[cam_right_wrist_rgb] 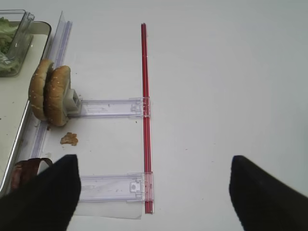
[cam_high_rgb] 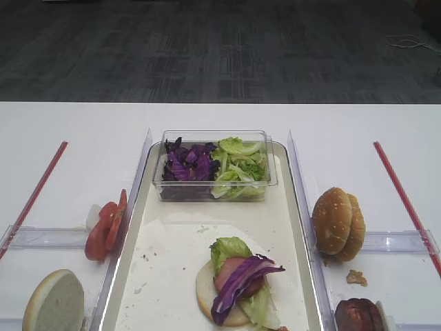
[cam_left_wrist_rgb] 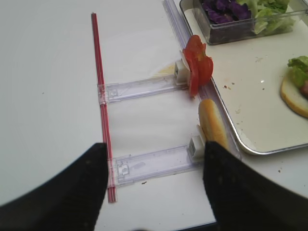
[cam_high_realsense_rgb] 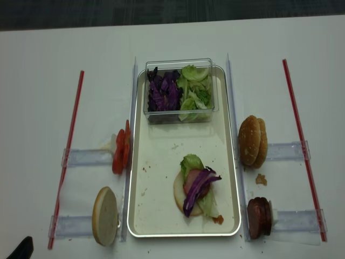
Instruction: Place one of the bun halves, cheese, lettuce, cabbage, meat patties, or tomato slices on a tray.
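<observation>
A: Taking the tray (cam_high_realsense_rgb: 139, 216) as the landmark, a burger stack is sitting on its near half: a bun base with lettuce (cam_high_realsense_rgb: 190, 162), a pinkish patty, and a strip of purple cabbage (cam_high_realsense_rgb: 197, 186) draping across the top.

B: And the spares are standing on edge around it. Tomato slices (cam_high_realsense_rgb: 121, 152) are leaning in a clear holder just off the tray's left rim, with a single cut bun half (cam_high_realsense_rgb: 105, 216) nearer us on that same side.

A: Off the right rim, two bun halves (cam_high_realsense_rgb: 252, 141) are standing together, with the meat patties (cam_high_realsense_rgb: 259, 217) nearer the camera. Upright like that, I'd say they're offering an edge for pinching.

B: The clear tub (cam_high_realsense_rgb: 179, 90) is resting on the tray's far end, cabbage to the left, lettuce to the right.

A: Grippers? The left gripper (cam_left_wrist_rgb: 154, 192) is hovering outside the tray's left rim, jaws spread wide, gripping nothing.

B: The right gripper (cam_right_wrist_rgb: 154, 192) is hanging beyond the right rim, fingers apart and empty, patties showing at its left fingertip.

A: My guess: a crown bun or tomato is going on next.
</observation>
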### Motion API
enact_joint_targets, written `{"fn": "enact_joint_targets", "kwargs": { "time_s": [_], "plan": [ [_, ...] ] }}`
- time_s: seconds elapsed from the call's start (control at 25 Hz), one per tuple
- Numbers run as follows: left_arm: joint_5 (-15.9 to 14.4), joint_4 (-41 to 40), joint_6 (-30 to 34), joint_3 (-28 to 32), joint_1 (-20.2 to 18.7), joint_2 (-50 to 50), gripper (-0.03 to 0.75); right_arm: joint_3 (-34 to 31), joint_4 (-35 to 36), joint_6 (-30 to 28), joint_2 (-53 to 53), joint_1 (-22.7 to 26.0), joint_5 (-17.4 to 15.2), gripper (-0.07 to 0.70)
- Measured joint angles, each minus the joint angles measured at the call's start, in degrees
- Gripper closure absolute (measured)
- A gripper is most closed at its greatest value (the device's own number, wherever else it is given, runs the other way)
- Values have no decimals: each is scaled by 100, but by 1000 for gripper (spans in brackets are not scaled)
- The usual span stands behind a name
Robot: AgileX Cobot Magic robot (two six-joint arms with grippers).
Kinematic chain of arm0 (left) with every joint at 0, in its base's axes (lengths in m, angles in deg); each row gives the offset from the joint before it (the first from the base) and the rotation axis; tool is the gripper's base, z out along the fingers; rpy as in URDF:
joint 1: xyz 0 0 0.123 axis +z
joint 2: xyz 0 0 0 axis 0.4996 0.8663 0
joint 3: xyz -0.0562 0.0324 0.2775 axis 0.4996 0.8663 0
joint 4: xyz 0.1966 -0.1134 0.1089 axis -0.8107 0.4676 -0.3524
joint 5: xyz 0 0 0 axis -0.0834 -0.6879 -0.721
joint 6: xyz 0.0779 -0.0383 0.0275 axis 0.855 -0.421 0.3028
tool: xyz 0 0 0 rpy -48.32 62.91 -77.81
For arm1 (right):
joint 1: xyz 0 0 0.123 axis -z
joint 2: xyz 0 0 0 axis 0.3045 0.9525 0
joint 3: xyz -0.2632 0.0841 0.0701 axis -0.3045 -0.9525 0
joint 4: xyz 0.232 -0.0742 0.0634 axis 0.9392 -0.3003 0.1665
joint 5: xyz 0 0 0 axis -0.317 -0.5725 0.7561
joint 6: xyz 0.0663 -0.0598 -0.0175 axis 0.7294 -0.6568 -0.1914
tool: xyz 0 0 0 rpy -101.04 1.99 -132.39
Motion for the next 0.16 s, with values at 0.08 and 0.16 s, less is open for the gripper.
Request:
{"fn": "enact_joint_targets", "kwargs": {
  "time_s": [0.08,0.16],
  "plan": [
    [0,0,0,0,0,0,304,0,0,0,0,0,0,8],
    [0,0,0,0,0,0,304,0,0,0,0,0,0,29]
  ]
}}
